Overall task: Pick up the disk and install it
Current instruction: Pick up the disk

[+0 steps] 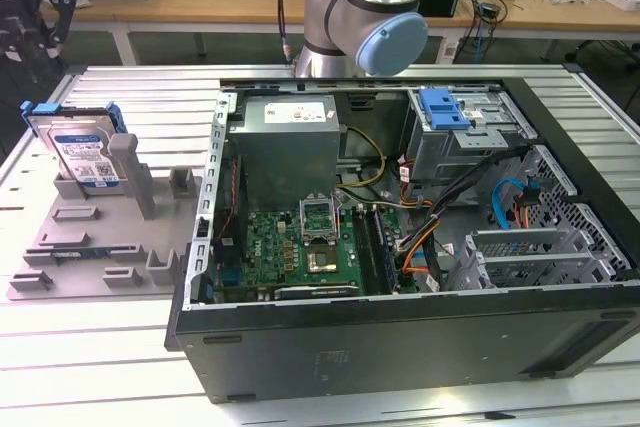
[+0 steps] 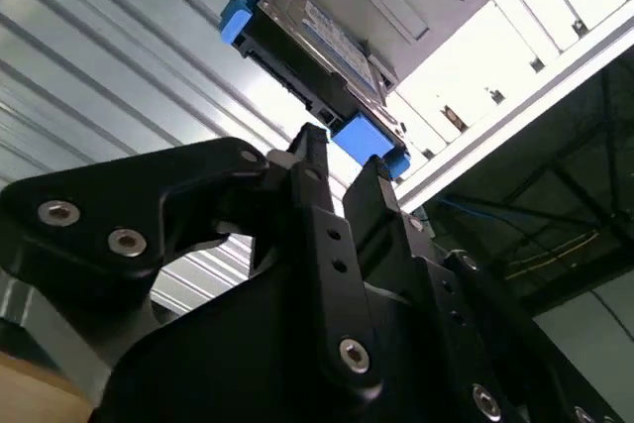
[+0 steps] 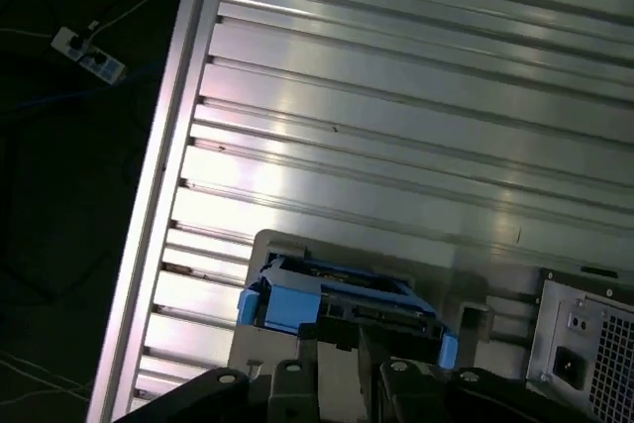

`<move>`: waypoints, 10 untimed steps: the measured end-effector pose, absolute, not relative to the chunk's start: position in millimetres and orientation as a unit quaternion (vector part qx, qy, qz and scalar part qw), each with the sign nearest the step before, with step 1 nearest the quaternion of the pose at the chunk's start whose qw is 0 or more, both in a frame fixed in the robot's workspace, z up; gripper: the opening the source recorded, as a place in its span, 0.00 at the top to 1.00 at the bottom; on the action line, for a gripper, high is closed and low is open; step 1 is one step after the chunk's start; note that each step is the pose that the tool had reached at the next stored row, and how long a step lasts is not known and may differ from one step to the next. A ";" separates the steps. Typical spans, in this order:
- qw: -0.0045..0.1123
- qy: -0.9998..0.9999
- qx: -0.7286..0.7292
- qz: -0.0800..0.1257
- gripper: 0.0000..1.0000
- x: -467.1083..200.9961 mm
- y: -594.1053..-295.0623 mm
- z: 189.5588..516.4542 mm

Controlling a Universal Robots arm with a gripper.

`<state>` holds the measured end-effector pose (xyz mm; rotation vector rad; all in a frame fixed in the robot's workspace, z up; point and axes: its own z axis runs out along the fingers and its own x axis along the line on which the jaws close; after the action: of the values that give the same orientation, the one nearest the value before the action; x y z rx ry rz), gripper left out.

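Exterior view puts the disk (image 1: 85, 152) at its left. It stands tilted on edge in a grey fixture tray (image 1: 100, 247), label facing out, leaning on a grey post. The tray lies on the slatted metal table (image 1: 100, 387), just beside the open computer case (image 1: 400, 347). Inside the case the drive cage (image 1: 480, 142) sits at the far corner with its blue latch (image 1: 445, 107) on top, and I see no disk in it, so nothing is installed yet.

In both wrist views my pincer (image 2: 342, 156) points at the disk (image 2: 322, 32) and is apart from it. My fingers stand close together with what looks like a narrow slit between them, though the angle is steep and I would not swear to its width. They hold nothing. In the first wrist view the tips of my pincer (image 3: 342, 359) line up roughly with the disk's (image 3: 297, 304) blue carrier edge.

I judge this to be the approach to the pick. To do it well I should part my fingers wider than the disk's thickness before closing in. I should also square them to its tilt and take it across the flat faces near the middle of the upper edge. That keeps me clear of the post, and a lopsided grip could twist the disk in the fixture.
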<state>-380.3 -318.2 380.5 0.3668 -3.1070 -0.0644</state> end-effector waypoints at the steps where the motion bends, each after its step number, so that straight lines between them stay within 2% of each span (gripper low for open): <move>1: 0.007 -0.991 0.132 -0.021 0.64 -380.3 -318.2 380.3; 2: 0.007 -0.989 0.145 -0.020 0.58 -380.3 -318.2 380.2; 3: 0.007 -0.988 0.153 -0.020 0.58 -380.3 -318.2 380.1; 4: 0.008 -0.987 0.162 -0.020 0.52 -380.3 -318.2 380.0; 10: 0.012 -0.972 0.235 -0.020 0.52 -380.3 -317.3 379.8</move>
<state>-380.3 -317.3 379.8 0.7327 -3.0295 -0.0630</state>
